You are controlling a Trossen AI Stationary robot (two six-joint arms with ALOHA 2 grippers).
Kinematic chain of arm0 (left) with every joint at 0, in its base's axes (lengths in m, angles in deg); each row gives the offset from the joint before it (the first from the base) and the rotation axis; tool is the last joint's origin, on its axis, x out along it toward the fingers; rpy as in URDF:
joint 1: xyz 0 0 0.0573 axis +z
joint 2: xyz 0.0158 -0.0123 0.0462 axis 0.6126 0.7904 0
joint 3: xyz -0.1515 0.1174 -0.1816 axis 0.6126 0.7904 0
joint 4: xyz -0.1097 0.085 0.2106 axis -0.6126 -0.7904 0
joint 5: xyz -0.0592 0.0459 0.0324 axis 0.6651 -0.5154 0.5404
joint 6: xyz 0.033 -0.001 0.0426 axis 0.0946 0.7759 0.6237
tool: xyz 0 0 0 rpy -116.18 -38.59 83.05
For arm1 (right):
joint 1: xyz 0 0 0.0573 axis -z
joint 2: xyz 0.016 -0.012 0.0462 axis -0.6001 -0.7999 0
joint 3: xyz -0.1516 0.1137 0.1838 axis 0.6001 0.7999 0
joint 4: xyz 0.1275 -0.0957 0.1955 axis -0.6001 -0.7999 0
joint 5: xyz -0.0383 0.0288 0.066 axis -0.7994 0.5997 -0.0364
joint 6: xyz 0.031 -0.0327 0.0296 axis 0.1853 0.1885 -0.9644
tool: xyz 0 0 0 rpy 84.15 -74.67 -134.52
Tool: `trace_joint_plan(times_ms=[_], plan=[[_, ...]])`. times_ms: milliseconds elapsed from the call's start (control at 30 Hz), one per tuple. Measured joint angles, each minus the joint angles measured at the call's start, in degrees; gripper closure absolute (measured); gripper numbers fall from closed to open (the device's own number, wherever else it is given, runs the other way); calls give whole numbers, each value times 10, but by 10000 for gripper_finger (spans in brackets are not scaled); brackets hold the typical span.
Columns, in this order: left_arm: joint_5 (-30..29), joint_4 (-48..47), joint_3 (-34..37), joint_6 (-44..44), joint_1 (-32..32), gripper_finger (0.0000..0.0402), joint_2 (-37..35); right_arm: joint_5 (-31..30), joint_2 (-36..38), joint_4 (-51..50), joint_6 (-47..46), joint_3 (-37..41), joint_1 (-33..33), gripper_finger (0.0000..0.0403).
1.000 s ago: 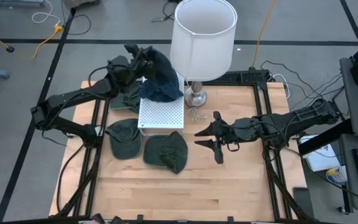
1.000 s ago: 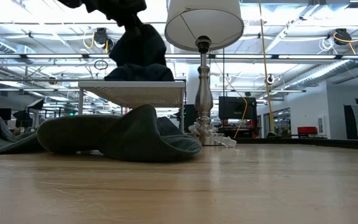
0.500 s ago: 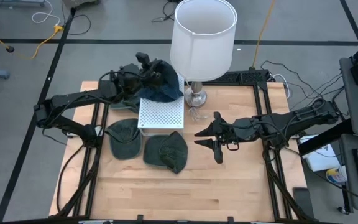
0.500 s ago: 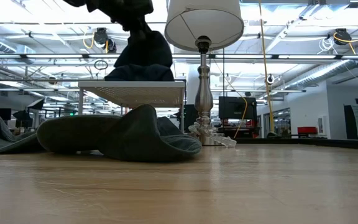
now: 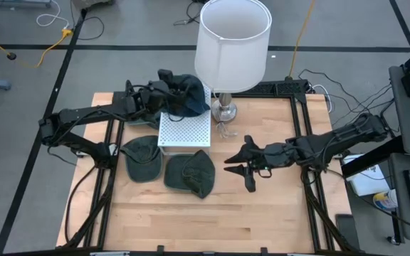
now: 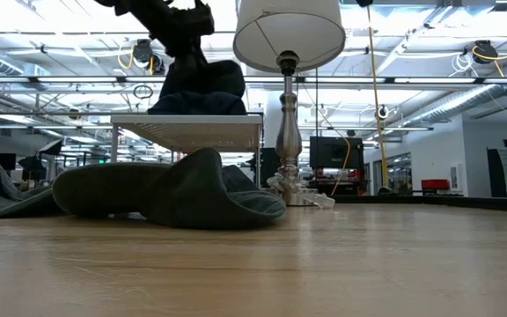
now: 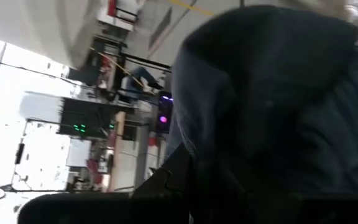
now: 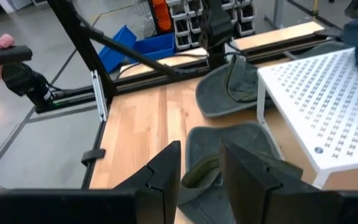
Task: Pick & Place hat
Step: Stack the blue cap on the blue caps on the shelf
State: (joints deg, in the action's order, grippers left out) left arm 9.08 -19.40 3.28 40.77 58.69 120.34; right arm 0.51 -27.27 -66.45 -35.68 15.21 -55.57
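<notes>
High view showed the left gripper [image 5: 168, 91] clamped on the dark blue hat [image 5: 188, 94], which sat on the back edge of the white perforated shelf [image 5: 184, 129], just beside the lamp [image 5: 231, 43]. Right gripper [image 5: 239, 171] hung over the bare table [image 5: 262, 213] right of the shelf, holding nothing, fingers [image 8: 166, 171] a narrow gap apart. Two green hats lay flat on the table, one [image 5: 140, 156] left of the shelf's front corner, the other [image 5: 191, 173] in front of it.
</notes>
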Motion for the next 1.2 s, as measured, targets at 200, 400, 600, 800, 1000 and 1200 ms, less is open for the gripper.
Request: trace_joint_plan(times_ms=[200,400,600,800,1000,1200], plan=[[1,-43,0,-69,-9,358,0,0,0,45,0,38,-6,301],[27,-75,0,-133,-12,358,0,-1,0,84,2,66,-5,302],[37,-112,0,-188,-12,358,19,-1,0,106,1,86,-5,303],[48,-123,0,-217,-17,358,64,-1,0,106,1,89,-5,303],[44,-115,0,-232,-26,356,85,-2,0,108,1,89,-5,303],[45,-115,0,-257,-26,282,84,-2,0,108,1,89,-5,303]])
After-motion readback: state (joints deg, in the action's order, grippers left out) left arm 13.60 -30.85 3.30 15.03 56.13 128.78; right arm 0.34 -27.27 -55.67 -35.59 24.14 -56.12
